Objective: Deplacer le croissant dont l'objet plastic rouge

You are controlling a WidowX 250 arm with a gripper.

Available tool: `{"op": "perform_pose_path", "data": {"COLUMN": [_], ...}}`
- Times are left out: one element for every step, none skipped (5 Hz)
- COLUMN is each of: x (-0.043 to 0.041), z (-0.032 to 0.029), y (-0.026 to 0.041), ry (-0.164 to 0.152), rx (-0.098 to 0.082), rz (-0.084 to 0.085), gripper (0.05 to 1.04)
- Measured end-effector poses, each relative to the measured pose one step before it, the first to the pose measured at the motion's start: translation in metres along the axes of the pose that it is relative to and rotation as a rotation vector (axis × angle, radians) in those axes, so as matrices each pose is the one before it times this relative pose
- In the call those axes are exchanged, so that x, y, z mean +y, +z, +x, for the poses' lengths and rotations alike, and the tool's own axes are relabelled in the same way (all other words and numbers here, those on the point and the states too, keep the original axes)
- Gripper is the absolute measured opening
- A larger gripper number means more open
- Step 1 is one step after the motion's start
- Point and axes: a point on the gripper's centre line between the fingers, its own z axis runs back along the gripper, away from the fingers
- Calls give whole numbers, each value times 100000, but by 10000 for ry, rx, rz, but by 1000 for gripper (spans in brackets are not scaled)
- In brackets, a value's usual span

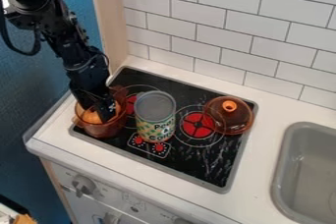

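1. The croissant (91, 116) is an orange-tan, rounded piece, partly hidden by the gripper (105, 112). Its full outline cannot be made out.
2. It is inside the see-through reddish-orange pot (103, 130), towards the pot's left side in the camera view. The pot's wall rises around it.
3. The gripper hangs down into the pot, beside or against the croissant. Its fingers look apart, but whether it is clamped on the croissant cannot be told.
4. The pot stands upright at the left end of the black stove top (190, 156), close to the pale edging there. Its rim bounds the way out sideways, and the arm (85, 68) slopes down into it from the upper left.
5. Just to the pot's right is an upright can (156, 132) with a grey top, leaving little room on that side.
6. Beyond the can, at the stove's right edge, lies an orange-brown see-through lid (239, 122), knob up. A red burner mark (197, 124) shows between can and lid.
7. Black surface stretches from the can and lid towards the stove's front right corner. A strip of white counter (266, 134) runs between the stove and the grey sink (281, 159).
8. White tiles (230, 21) rise behind the counter; a blue wall (33, 144) is on the left.
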Motion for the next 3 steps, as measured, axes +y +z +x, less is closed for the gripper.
{"op": "perform_pose_path", "data": {"x": [-7,-135,-773], "z": [1060,506,-74], "y": [2923,1941,2073], "ry": [-100,-182,144], "rx": [-484,-77,18], "rz": [291,257,454], "gripper": [1000,1000,1000]}}
